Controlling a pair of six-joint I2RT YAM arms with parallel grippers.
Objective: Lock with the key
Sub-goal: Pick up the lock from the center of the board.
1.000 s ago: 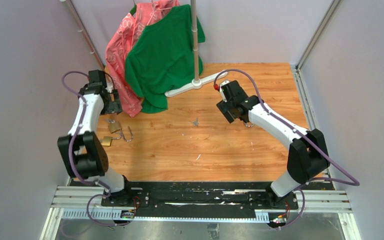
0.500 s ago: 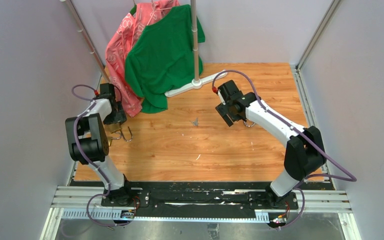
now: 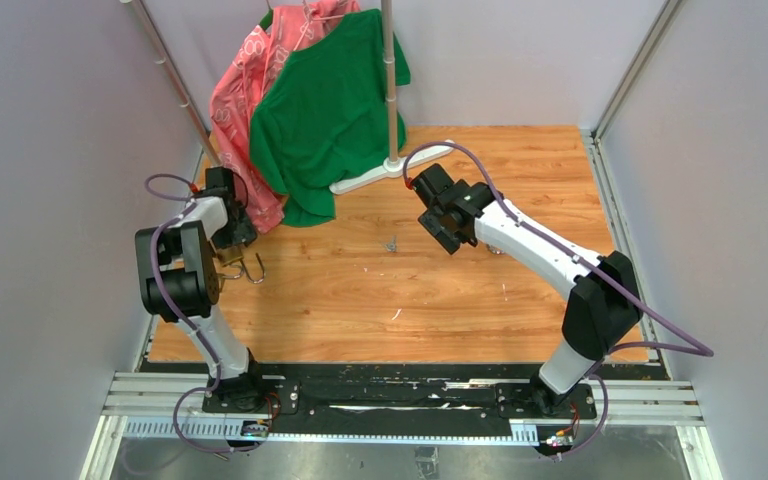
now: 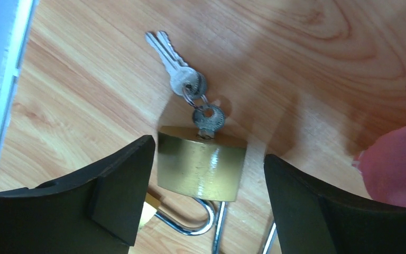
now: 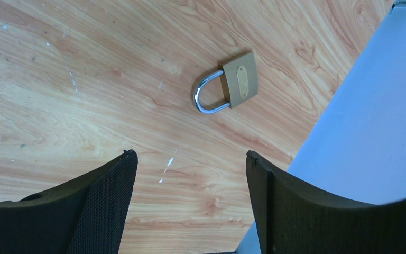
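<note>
The key (image 3: 391, 243) is a tiny silvery bunch lying flat mid-way across the wooden table (image 3: 360, 300), with nothing touching it. It is near the right gripper (image 3: 442, 238), whose fingers are spread wide and empty over bare wood, with a lone padlock (image 5: 238, 82) lying beyond them, its shackle apparently closed. The left gripper (image 4: 207, 172), at the table's left side, has its jaws apart straddling a brass padlock (image 4: 201, 166); a second key bunch (image 4: 182, 79) has one key stuck in that padlock's base, the others flat on the wood.
</note>
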